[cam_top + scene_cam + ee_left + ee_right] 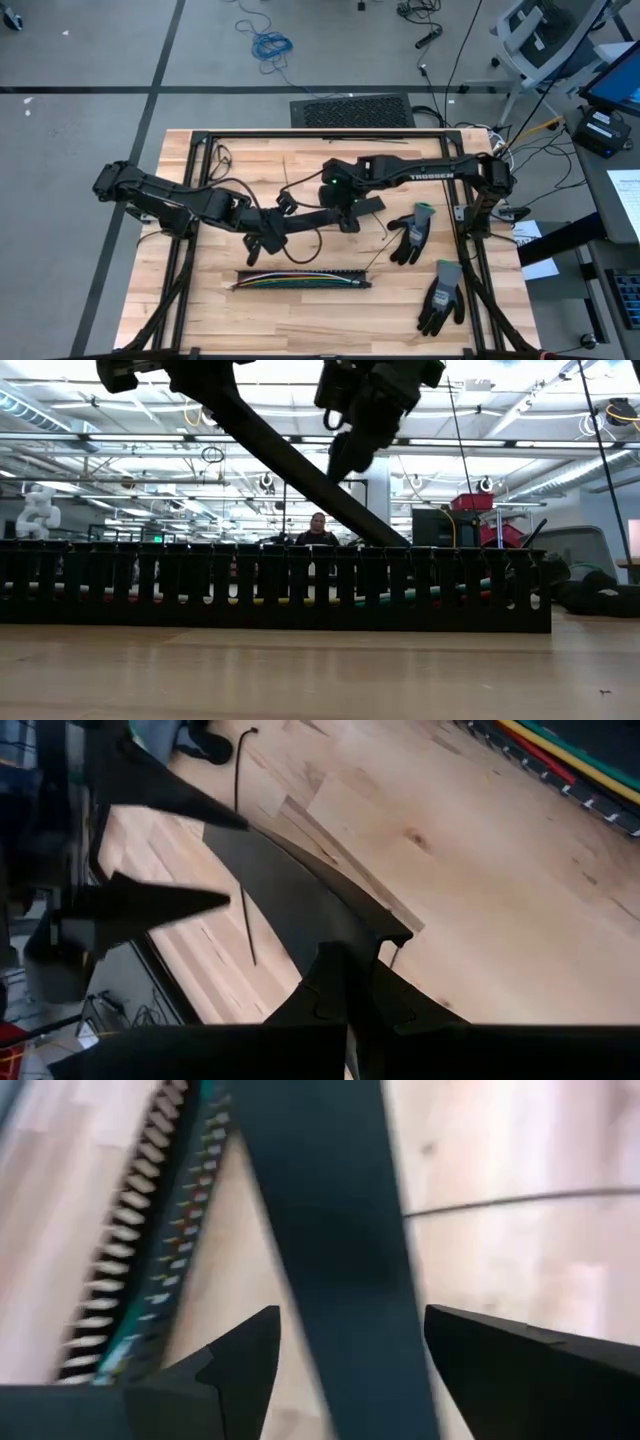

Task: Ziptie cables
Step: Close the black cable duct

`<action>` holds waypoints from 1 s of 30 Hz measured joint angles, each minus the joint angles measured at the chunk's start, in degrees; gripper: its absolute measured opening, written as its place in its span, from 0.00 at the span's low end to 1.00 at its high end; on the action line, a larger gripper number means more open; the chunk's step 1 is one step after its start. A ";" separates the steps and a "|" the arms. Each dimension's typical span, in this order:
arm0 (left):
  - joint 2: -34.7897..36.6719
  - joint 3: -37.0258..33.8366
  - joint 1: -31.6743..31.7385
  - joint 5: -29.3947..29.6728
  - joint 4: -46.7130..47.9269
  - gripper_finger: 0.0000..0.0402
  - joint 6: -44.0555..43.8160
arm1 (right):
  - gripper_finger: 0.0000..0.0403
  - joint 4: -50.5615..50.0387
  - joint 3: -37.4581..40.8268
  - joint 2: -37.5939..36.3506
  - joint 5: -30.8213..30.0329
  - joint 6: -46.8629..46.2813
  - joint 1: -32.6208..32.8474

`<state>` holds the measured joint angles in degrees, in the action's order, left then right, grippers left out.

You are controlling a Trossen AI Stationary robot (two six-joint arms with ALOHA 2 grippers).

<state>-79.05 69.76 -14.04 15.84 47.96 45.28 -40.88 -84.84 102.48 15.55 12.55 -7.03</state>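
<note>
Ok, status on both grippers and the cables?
Left gripper shut. Right gripper open, straddling a flat black strip. Cables zip-tied near the right end in slotted strip. Gloves aside.

Two dark gloves (412, 232) (441, 297) on the wooden table (200, 300)

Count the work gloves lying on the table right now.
2. One glove lies right of the table's centre; the other glove lies nearer the front right corner. None looks hidden, though the arms cover some tabletop.

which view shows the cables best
The high view: the cables show full length in the black slotted strip. Low view glimpses colours through slots; the left wrist catches one end; the right wrist blurs them.
</note>
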 joint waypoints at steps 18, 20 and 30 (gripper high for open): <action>-0.09 -0.11 -1.89 3.53 -0.62 0.01 -0.02 | 0.70 -2.42 -0.10 2.73 -1.26 3.61 -1.29; -0.12 -0.11 -1.90 3.51 -0.47 0.02 -0.02 | 0.70 -2.34 -0.12 3.18 -0.75 4.24 -1.29; 0.03 0.08 -1.85 4.80 -1.19 0.02 -0.22 | 0.70 -3.54 0.06 4.96 2.42 5.24 -1.60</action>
<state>-79.01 69.83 -15.89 20.65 46.77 45.06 -44.42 -84.78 107.43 17.97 17.78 -8.63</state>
